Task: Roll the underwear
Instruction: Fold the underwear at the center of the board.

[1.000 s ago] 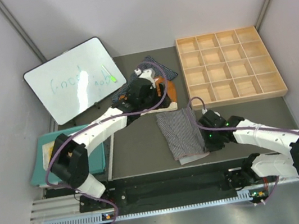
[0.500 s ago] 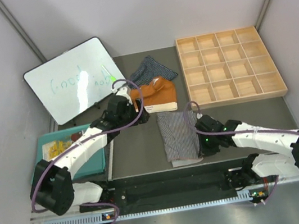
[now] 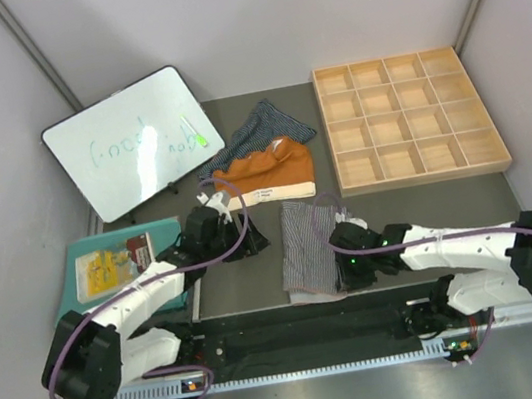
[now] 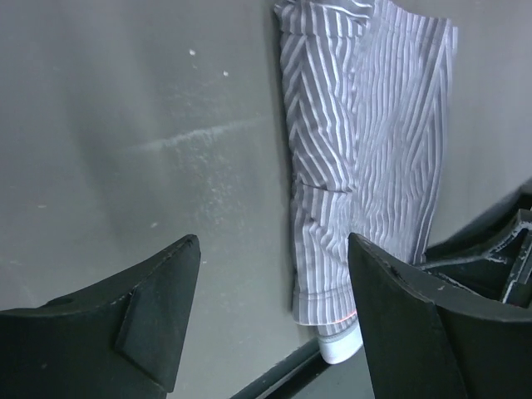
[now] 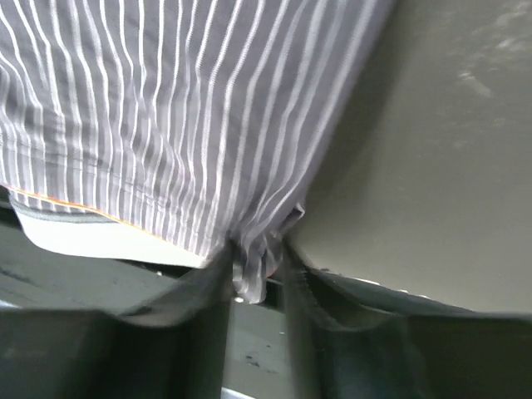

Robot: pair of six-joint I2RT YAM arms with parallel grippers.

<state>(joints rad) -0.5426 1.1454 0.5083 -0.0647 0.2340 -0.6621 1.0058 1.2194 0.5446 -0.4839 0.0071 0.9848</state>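
The grey pinstriped pair (image 3: 311,246) lies near the table's front edge, folded narrow; it also shows in the left wrist view (image 4: 366,158) and the right wrist view (image 5: 183,108). My right gripper (image 3: 346,270) is shut on its near right corner (image 5: 259,253). My left gripper (image 3: 245,245) is open and empty, just left of it over bare table (image 4: 270,320). The rust-orange pair with cream waistband (image 3: 267,173) lies behind, overlapping the dark navy white-striped pair (image 3: 259,126).
A wooden compartment tray (image 3: 405,120) sits at the back right. A whiteboard (image 3: 130,142) leans at the back left. A teal mat (image 3: 116,274) with small items lies at the left. The table's front edge and a black rail (image 3: 297,331) run just below the grey pair.
My left arm has pulled back from the orange pair toward the front left. My right gripper has dragged the grey pair's near end leftward.
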